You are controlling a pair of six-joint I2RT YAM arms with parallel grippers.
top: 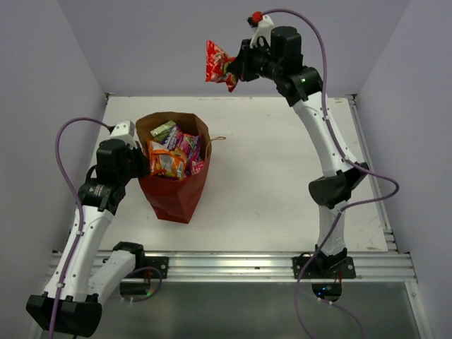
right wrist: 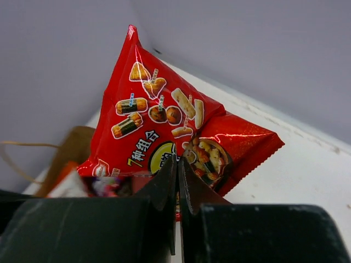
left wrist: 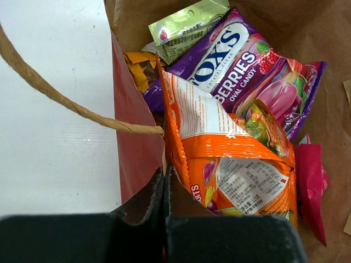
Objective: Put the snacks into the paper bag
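Near us: our left gripper (left wrist: pixel 164 197) pinches the wall of the tall reddish-brown paper bag (left wrist: pixel 134 142) | done: purple candy packet (left wrist: pixel 241 60), orange packet (left wrist: pixel 219 159), green packet (left wrist: pixel 184 24) inside | left: we think only the small shiny red packet (right wrist: pixel 164 120) | our right gripper (right wrist: pixel 176 170) squeezes it in the air, 1 o'clock from the bag

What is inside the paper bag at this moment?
In the paper bag, an orange packet lies on top, with a purple Fox's candy bag, a green packet and a pink packet around it. Anything beneath them, and the bag's bottom, is covered.
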